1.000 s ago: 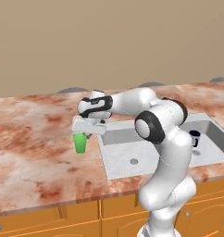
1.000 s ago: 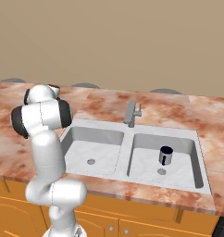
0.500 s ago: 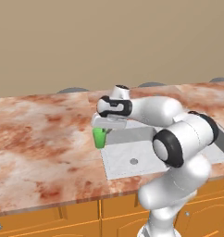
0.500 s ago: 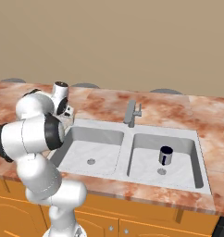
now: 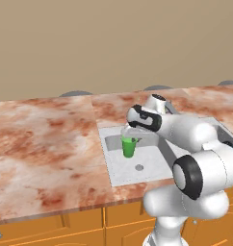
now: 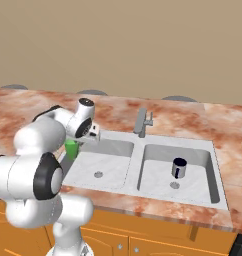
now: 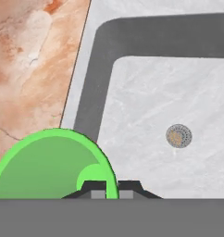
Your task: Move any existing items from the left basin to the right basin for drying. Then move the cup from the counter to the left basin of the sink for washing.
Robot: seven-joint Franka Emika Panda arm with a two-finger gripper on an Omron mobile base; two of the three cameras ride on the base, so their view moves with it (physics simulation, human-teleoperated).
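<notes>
Risk here lies mostly in the release. The small bright green tapered plastic cup (image 5: 129, 146) hangs upright in the robot's two-finger hand (image 5: 130, 136), whose dark tips pinch its rim, one inside and one outside, as the hand view shows (image 7: 51, 169). From the left base view the cup sits over the left-hand square recess of the light grey marbled sink, the left basin (image 5: 149, 166), near its left wall and above its floor. In the hand view, though, the cup's mouth overlaps that wall and the edge of the mottled reddish-brown stone-look counter (image 7: 30, 69), so I cannot tell for sure that it is fully clear of the rim.

If the hand opens where it is now, the cup would probably drop, and a light tumbler could bounce, tip on its side or roll toward the small round drain (image 7: 179, 136). If it is set down too far left, its base may catch the basin wall and topple it. A rim pinch is also thin: a quick swing could let the cup pivot or slip.

The small dark mug with a handle (image 6: 178, 168) stands in the right basin (image 6: 198, 175), well apart, so it is no obstacle. The grey faucet (image 6: 142, 121) at the far side is likewise clear of the hand.
</notes>
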